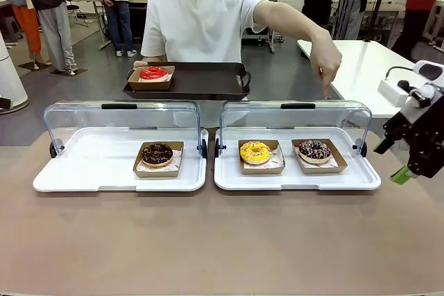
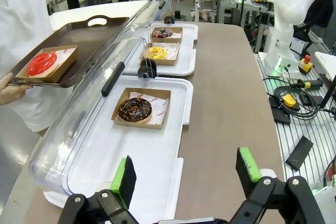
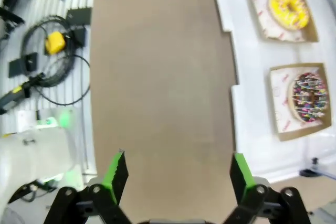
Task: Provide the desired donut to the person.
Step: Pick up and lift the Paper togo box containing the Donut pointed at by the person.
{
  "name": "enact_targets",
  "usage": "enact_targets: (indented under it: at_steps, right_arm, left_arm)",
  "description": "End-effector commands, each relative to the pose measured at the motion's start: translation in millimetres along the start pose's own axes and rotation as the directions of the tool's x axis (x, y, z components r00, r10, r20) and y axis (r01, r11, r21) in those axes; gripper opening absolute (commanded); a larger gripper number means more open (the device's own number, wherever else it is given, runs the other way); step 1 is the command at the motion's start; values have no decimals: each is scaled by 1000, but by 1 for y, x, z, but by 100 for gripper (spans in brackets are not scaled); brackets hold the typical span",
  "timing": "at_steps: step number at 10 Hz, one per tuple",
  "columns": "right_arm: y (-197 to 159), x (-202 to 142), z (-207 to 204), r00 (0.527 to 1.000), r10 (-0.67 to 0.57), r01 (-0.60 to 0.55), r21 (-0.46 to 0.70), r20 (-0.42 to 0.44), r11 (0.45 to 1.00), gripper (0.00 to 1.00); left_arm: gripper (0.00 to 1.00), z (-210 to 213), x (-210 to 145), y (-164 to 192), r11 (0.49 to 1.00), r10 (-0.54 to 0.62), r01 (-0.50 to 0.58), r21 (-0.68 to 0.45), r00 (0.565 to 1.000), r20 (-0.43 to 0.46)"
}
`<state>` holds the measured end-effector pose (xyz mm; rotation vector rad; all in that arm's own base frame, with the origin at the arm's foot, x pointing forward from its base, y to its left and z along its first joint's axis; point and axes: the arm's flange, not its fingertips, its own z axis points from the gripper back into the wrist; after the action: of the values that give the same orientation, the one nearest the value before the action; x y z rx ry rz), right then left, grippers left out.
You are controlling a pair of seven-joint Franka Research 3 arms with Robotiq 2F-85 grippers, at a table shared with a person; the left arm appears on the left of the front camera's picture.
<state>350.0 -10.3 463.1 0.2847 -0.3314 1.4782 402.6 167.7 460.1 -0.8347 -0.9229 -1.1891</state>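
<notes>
Right gripper [image 1: 392, 161], black with green pads: jaws spread wide, grasping nothing. Hangs at the right edge of the front view, over the brown tabletop [image 1: 222, 240], just beside the right-hand white plastic tray [image 1: 298, 182].

Left gripper [image 2: 186, 174]: likewise released and empty, at the bottom of its wrist view, beyond the left end of the left-hand white plastic tray [image 2: 157, 150].

On the right-hand tray, each in a brown cardboard dish: chocolate-iced donut with coloured sprinkles [image 1: 315, 150] right of centre, yellow-iced donut [image 1: 254, 152] beside it toward the middle. On the left-hand tray: chocolate donut [image 1: 157, 153] with small specks.

Clear domed lid [image 1: 121, 119] tipped back behind each tray.

Upper right: person's hand [image 1: 326, 67], index finger pointing down just above the raised lid, in line with the sprinkled donut.

Top centre: person in a white T-shirt [image 1: 201, 25], holding a dark rectangular serving tray [image 1: 208, 82] with a red-iced donut [image 1: 153, 73] at its left end.
</notes>
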Motion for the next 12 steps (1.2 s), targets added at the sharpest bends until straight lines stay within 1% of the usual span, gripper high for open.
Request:
enact_targets:
  at_steps: [1,2,3,4,9,10,11,12]
  right_arm:
    - [-8,-4,-10,998,12,-13,-26,-54,1000,100]
    - [-8,-5,-11,999,15,-16,-21,-49,1000,100]
    - [-9,-8,-8,1000,-4,4,13,0,1000,100]
    - [-6,-2,-7,999,17,-17,-11,-31,1000,100]
    - [-6,-2,-7,999,17,-17,-11,-31,1000,100]
    - [-7,-2,-6,1000,22,-22,-10,-12,1000,100]
    - [-19,0,-18,999,-6,6,-7,-52,1000,100]
    - [-33,1,-29,997,-36,35,-14,-62,999,100]
  left_arm:
    - [100,2,1,0,1000,-1,1,8,1000,9]
    - [100,2,1,0,1000,-1,1,8,1000,9]
    - [100,2,1,0,1000,-1,1,8,1000,9]
    - [100,2,1,0,1000,-1,1,8,1000,9]
    - [100,2,1,0,1000,-1,1,8,1000,9]
    - [100,2,1,0,1000,-1,1,8,1000,9]
    - [100,2,1,0,1000,-1,1,8,1000,9]
    - [100,2,1,0,1000,-1,1,8,1000,9]
